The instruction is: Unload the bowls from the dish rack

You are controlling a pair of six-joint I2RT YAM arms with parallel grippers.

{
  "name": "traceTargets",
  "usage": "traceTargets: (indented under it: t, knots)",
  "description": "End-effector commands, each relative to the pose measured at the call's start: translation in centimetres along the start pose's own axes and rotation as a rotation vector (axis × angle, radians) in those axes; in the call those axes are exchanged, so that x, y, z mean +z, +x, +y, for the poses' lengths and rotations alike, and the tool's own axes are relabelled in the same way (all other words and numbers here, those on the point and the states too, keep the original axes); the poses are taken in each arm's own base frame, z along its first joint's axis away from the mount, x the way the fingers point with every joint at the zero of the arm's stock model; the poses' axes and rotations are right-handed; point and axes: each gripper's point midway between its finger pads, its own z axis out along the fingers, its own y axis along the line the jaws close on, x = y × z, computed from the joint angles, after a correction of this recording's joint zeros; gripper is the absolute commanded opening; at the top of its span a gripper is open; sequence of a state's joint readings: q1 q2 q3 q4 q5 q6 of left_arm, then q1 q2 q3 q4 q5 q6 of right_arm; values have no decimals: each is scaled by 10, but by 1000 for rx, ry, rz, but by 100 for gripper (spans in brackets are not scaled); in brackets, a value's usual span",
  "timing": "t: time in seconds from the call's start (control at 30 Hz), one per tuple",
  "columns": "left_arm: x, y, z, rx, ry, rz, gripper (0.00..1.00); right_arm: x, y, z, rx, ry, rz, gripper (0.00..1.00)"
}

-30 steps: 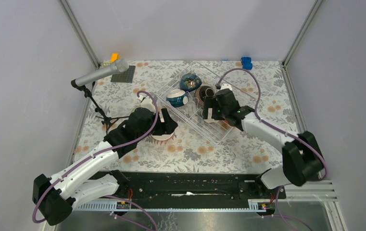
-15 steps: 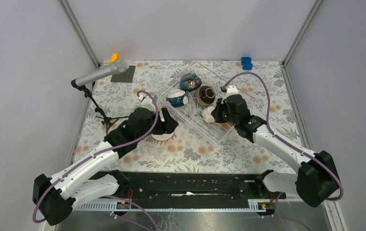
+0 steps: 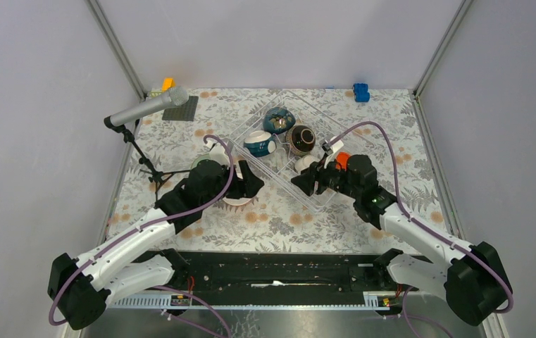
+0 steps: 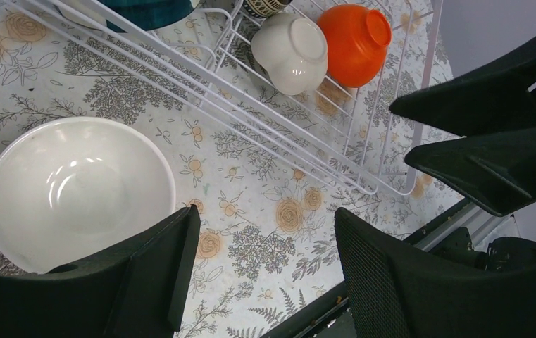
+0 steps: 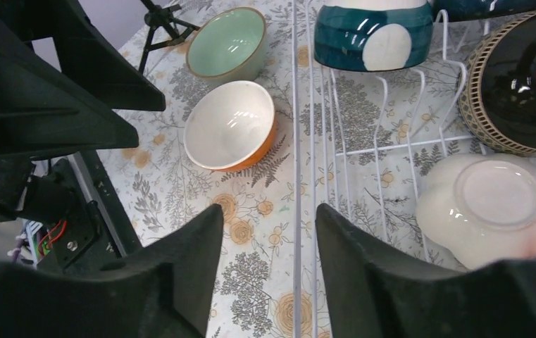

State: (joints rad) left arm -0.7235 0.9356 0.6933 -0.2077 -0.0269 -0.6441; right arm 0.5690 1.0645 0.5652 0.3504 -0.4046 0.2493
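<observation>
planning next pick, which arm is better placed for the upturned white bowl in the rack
Right: the right tool, open, hovers by the white bowl inside the dish rack; the left tool is outside it.

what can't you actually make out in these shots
Top view: the white bowl on the table is mostly covered by the left arm.
Top view: the orange bowl shows only a sliver beside the right arm.
Right wrist view: the brown bowl is cut off by the right edge.
</observation>
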Motion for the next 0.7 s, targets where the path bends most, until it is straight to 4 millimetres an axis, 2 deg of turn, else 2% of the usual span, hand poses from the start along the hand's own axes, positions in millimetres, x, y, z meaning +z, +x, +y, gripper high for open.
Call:
traceTargets:
  t: [0.0,0.07,0.17,0.23,0.37,0.4,0.57,0.67]
  knots:
    - [0,-17,-12,24,57,-61,75,-2,-24,-6,-86,47,-91,62]
    - [1,-16,-11,31,56,-65,75,1,-22,-8,-98,52,-58,67]
    - [1,-18,-11,37,65,-83,75,2,-21,-15,-91,86,-47,84]
    - [1,-20,-12,39,69,-94,75,1,-23,-33,-23,199,-77,99]
    - [0,-22,-8,49,53,-110,75,-11,-21,-84,183,523,-131,100]
    - [0,-23,-7,51,48,-114,75,-12,-19,-90,208,569,-118,100]
    - [-2,-25,-4,56,29,-121,75,-12,-2,-107,365,774,78,100]
    - [-2,-25,-3,53,25,-126,74,-4,-3,-114,388,829,115,100]
